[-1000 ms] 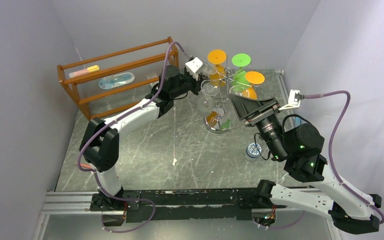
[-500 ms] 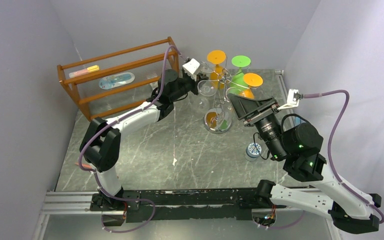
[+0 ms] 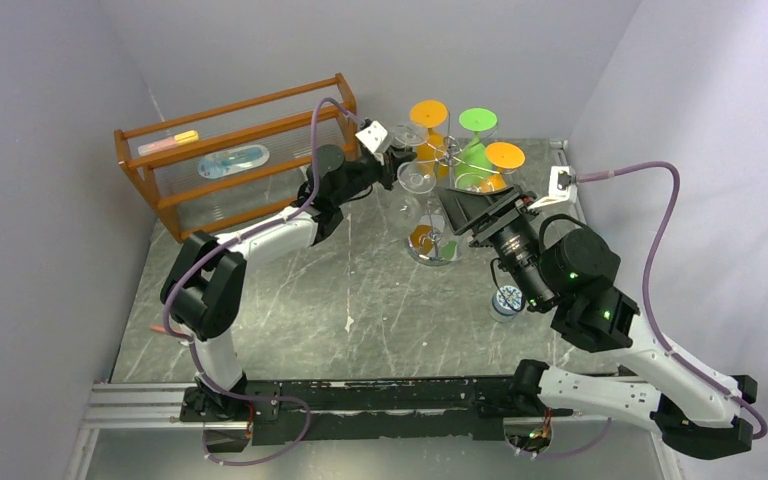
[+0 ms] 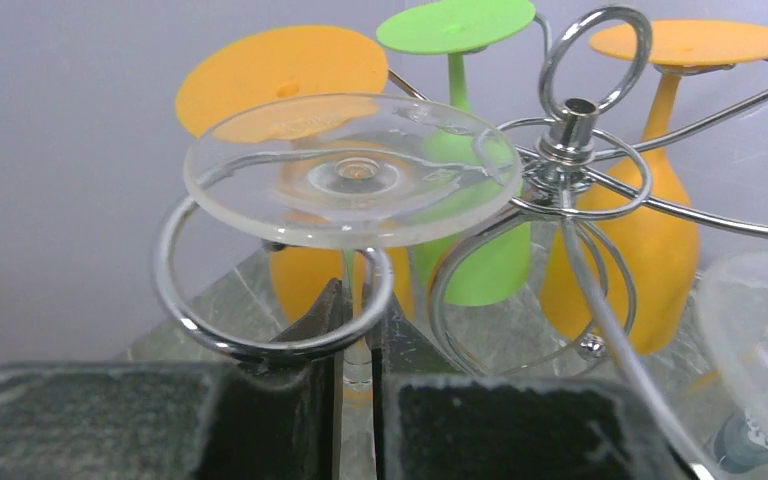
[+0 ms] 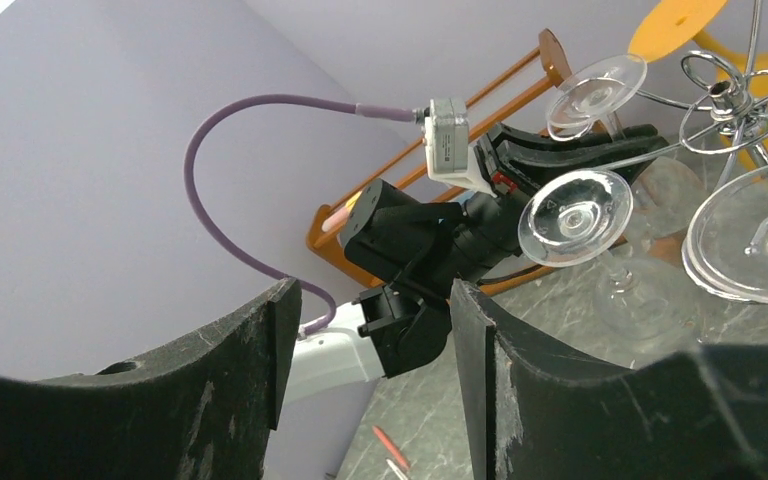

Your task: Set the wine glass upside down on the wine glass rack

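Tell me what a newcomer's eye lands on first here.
The chrome rack at the far middle of the table stands out first, with two orange glasses and a green glass hanging upside down on it. Next comes the left gripper, its jaws closed on the stem of a clear glass whose foot sits over a rack loop. An orange-brown shelf stands at far left.
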`<action>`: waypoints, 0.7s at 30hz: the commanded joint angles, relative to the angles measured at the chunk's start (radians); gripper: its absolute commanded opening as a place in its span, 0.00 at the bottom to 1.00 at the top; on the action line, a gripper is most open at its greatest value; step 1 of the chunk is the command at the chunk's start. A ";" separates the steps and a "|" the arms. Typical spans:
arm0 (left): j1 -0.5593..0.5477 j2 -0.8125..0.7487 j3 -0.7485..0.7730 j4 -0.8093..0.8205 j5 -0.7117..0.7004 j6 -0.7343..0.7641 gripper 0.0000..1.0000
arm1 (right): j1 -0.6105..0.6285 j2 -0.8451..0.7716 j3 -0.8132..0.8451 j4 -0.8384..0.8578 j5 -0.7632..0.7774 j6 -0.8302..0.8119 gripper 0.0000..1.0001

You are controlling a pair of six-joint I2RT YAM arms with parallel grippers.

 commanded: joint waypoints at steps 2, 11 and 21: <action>0.034 0.025 0.013 0.177 0.097 0.017 0.13 | -0.001 -0.009 0.001 0.000 0.009 -0.012 0.60; 0.047 0.015 -0.017 0.222 0.057 0.003 0.08 | 0.000 -0.012 -0.008 0.011 -0.001 -0.005 0.60; 0.054 -0.031 -0.092 0.305 0.014 0.000 0.05 | 0.000 -0.020 -0.019 0.020 -0.004 0.003 0.60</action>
